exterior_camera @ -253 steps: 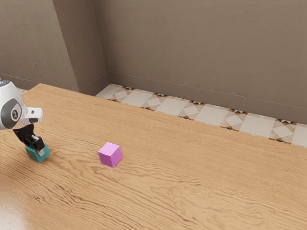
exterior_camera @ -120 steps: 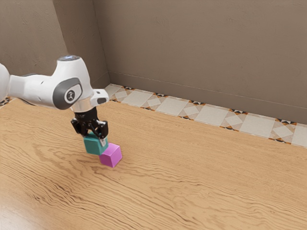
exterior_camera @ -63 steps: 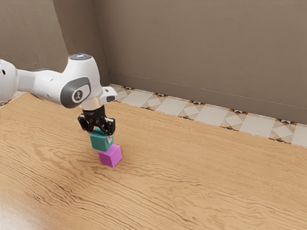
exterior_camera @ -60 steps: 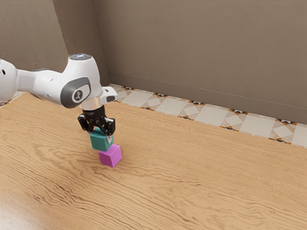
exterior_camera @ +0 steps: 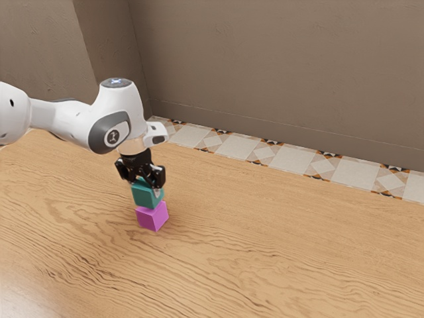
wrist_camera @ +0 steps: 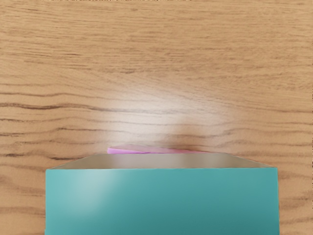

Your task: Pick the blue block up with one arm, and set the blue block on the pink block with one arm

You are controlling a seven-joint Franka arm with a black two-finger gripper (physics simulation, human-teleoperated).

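Note:
The blue block, teal in colour, hangs in my gripper, which is shut on it from two sides. It sits directly over the pink block on the wooden table; I cannot tell whether the two touch. In the wrist view the blue block lies large just under my hand, and a thin strip of the pink block peeks out past its far edge.
The table stretches wide to the exterior view's right and toward the front. A tiled floor and brown walls lie beyond the table's far edge.
My gripper has carried the blue block from the exterior view's left across to the pink block and now holds it squarely above it, slightly lower than half a second ago.

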